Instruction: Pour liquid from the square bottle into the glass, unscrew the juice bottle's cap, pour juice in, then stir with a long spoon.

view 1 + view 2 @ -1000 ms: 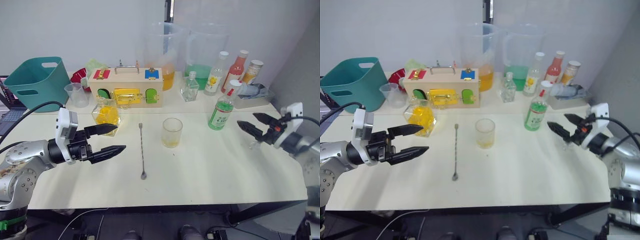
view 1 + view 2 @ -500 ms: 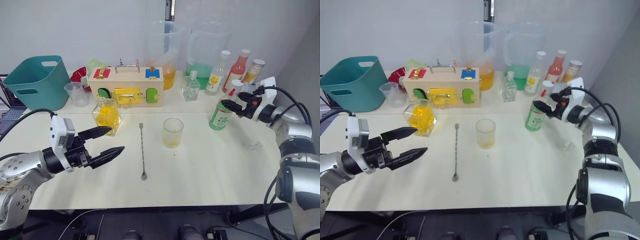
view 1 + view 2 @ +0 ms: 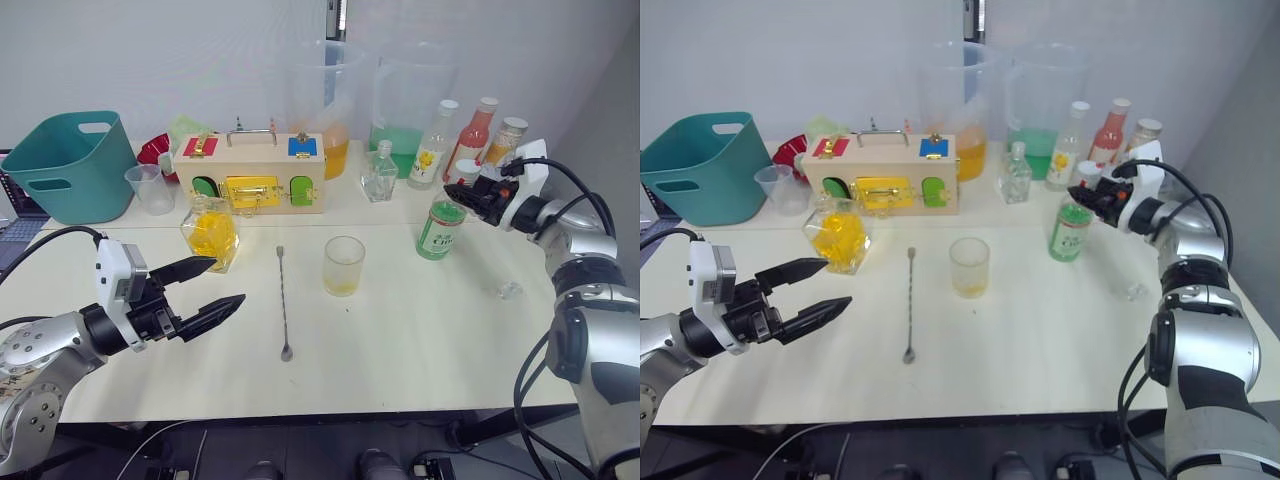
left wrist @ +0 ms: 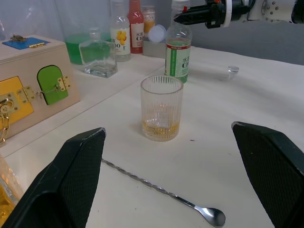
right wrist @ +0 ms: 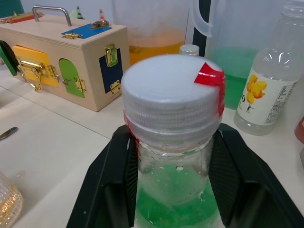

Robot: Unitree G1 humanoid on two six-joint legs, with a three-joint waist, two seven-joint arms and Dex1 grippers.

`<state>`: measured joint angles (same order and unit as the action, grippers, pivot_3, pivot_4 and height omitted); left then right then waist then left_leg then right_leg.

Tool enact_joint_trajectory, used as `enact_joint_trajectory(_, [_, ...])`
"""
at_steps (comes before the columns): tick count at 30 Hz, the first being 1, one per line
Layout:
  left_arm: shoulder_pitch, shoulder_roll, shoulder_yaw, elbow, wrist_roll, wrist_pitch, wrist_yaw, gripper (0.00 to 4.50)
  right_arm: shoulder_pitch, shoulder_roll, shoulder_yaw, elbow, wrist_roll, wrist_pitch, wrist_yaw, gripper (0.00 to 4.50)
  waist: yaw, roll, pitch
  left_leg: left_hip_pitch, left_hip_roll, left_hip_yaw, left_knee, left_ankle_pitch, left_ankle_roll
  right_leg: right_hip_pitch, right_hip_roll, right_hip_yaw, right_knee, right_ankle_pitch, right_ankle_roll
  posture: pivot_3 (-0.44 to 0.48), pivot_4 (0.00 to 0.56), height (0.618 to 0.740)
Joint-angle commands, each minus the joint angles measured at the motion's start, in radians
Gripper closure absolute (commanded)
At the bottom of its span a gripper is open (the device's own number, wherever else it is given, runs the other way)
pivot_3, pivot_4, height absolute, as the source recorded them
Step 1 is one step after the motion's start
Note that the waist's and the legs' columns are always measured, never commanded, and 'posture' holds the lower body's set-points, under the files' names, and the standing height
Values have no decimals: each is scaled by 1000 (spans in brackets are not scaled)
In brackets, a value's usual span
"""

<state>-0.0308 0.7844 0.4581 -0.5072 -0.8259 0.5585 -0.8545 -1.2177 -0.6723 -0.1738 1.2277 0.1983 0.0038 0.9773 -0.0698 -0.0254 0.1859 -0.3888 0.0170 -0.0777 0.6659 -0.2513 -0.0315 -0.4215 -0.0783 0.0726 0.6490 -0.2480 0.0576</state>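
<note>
On the pale table (image 3: 420, 340), ordered by size: left gripper (image 3: 205, 285), fingers spread wide and holding nothing, low over the near left side; right gripper (image 3: 458, 193), fingers straddling the juice bottle (image 3: 440, 226) just below the cap (image 5: 172, 97), contact not discernible, so whether it grips cannot be told; square bottle (image 3: 211, 228) with yellow liquid beside the wooden latch box (image 3: 253, 172); glass (image 3: 344, 264), centre, holding a little yellow liquid (image 3: 342, 287); long spoon (image 3: 283, 303), flat beside it. Risk: a neck-high, off-centre closure may tip the slim bottle
</note>
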Motion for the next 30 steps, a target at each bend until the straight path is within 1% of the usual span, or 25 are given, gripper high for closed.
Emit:
enact_joint_trajectory(1, [-15, 6, 20, -14, -8, -31, -8, 0, -19, -12, -24, -20, 3, -24, 10, 3006, 0, 0, 0, 0, 0, 0, 0, 0, 0, 0, 0, 0, 0, 0, 0, 0, 150, 740])
enact_joint_trajectory(4, [-38, 9, -4, 5, -9, -37, -23, 0, -10, -20, -33, -57, 20, -15, 36, 3006, 0, 1, 0, 0, 0, 0, 0, 0, 0, 0, 0, 0, 0, 0, 0, 0, 150, 740])
enact_joint_trajectory(7, [-88, 13, -48, 40, -9, -35, -57, 0, 25, -44, -53, -176, 65, 38, 101, 3006, 2, 2, 1, 0, 0, 0, 0, 0, 0, 0, 0, 0, 0, 0, 0, 0, 150, 740])
enact_joint_trajectory(9, [-119, 15, -76, 62, -5, -36, -82, 0, 84, -59, -59, -315, 98, 97, 145, 3006, 3, 3, 2, -1, 0, 0, 0, 0, 0, 0, 0, 0, 0, 0, 0, 0, 150, 740])
enact_joint_trajectory(11, [-153, 15, -104, 90, 0, -37, -105, 0, 161, -69, -76, -501, 154, 203, 156, 3006, 7, 4, 3, -1, 0, 0, 0, 0, 0, -1, -1, 0, 0, 0, 0, 0, 150, 740])
enact_joint_trajectory(12, [-175, 12, -121, 107, 2, -38, -118, 0, 214, -77, -88, -621, 188, 273, 149, 3006, 7, 5, 3, -2, 0, 0, 0, 0, 0, -1, -1, -1, 0, 0, 0, 0, 150, 740])
enact_joint_trajectory(16, [-273, 4, -215, 195, 29, -43, -195, 0, 452, -112, -153, -1136, 366, 586, 60, 3006, 17, 7, 3, -2, 0, -1, -1, 0, 0, -2, 0, -1, 1, 0, 0, 0, 150, 740])
enact_joint_trajectory(18, [-323, -3, -258, 245, 54, -57, -230, 0, 534, -116, -189, -1315, 446, 697, -2, 3006, 20, 7, 3, -2, -1, -1, -1, 0, 0, -2, 0, -1, 0, 0, 0, 0, 150, 740])
enact_joint_trajectory(19, [-338, -7, -270, 261, 61, -61, -241, 0, 556, -114, -202, -1368, 474, 734, -32, 3006, 19, 7, 3, -2, 0, -1, -1, 0, 0, -2, 0, -1, 0, 0, 0, 0, 150, 740])
enact_joint_trajectory(21, [-383, -19, -301, 312, 75, -68, -276, 0, 617, -105, -223, -1529, 557, 816, -97, 3006, 19, 7, 3, -2, 0, 0, -1, 0, 0, -2, 0, -1, 0, 0, 0, 0, 150, 740])
enact_joint_trajectory(23, [-416, -29, -326, 352, 88, -74, -311, 0, 658, -96, -231, -1656, 630, 873, -153, 3006, 23, 7, 3, -2, 0, -1, -1, 0, 0, -1, 0, -1, 0, 0, 0, 0, 150, 740])
enact_joint_trajectory(26, [-476, -59, -374, 412, 116, -90, -352, 0, 679, -63, -218, -1783, 729, 943, -266, 3006, 25, 7, 3, -1, 0, -1, -1, 0, 0, -1, 0, -1, 0, 0, 0, 0, 150, 740])
enact_joint_trajectory(30, [-526, -91, -415, 470, 153, -111, -392, 0, 717, -15, -150, -1896, 750, 961, -384, 3006, 26, 7, 3, -2, 0, -1, 0, 0, 0, 0, 0, -1, 0, 0, 0, 0, 150, 740])
